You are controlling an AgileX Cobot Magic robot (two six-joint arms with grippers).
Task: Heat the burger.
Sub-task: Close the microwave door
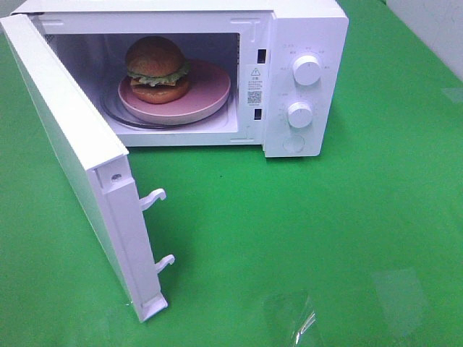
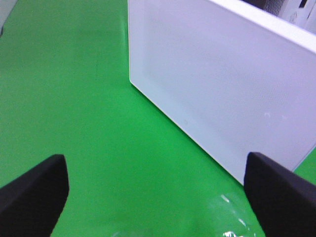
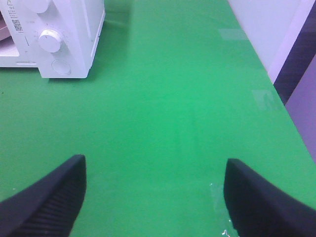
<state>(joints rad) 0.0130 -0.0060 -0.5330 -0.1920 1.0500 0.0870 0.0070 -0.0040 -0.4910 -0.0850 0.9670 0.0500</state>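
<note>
- A green bench (image 1: 340,238) fills the high view, with a white microwave (image 1: 307,25) at the upper middle of the frame.
- Its door (image 1: 65,123) stands swung wide toward the lower left of the frame, with two latch hooks (image 1: 153,198) on its edge.
- The burger (image 1: 155,63) sits on a pink plate (image 1: 213,90) inside the cavity, upper left of centre.
- Two white knobs (image 1: 307,71) stand one above the other on the panel right of the cavity.
- My left pincer (image 2: 157,170) is spread wide and holds nothing, near the door's outer face.
- My right pincer (image 3: 155,170) is also spread wide and empty, well apart from the microwave.
</note>
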